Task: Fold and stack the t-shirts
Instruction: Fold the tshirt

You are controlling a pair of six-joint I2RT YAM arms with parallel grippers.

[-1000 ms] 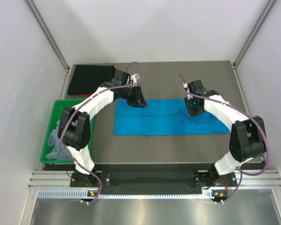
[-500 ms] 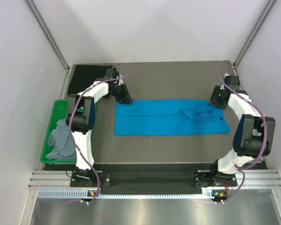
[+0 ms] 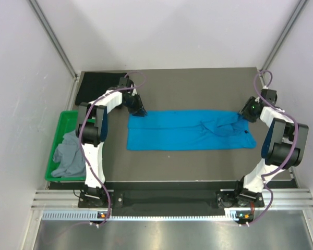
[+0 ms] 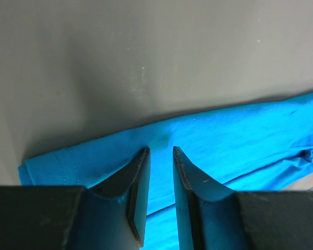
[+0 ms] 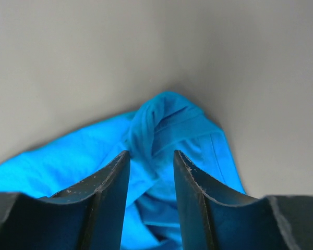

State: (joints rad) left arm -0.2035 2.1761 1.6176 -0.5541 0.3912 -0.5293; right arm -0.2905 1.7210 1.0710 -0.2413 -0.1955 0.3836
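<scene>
**Two corner grabs that could each go wrong**

From the top camera, we see the blue shirt (image 3: 188, 130) lying flat as a long band on the table (image 3: 198, 88). The left gripper (image 3: 139, 111) is at the shirt's far left corner and the right gripper (image 3: 245, 113) at its far right corner. We judge that both are about to take the far edge. If one grabs and the other misses, the fold will drag skewed.

The bin (image 3: 68, 122), to the near left of the left gripper, holds one crumpled grey shirt (image 3: 69, 155). A folded black shirt (image 3: 99, 87) lies on the table just beyond the left gripper, close enough for a careless sweep to disturb it.

In the left wrist view, the left gripper (image 4: 160, 152) has its jaws parted only narrowly and holds nothing. The shirt's edge (image 4: 224, 120) runs just past the fingertips, with bare table beyond. A narrow gap over a flat, thin edge may close on air or on the top layer alone.

In the right wrist view, the right gripper (image 5: 151, 153) is released and empty, jaws wider. A bunched lump (image 5: 161, 112) of the shirt sits straight ahead of the tips. Pinching that lump, and not the true corner, would carry wrinkles into the fold, or the lump could unroll and slip free.
</scene>
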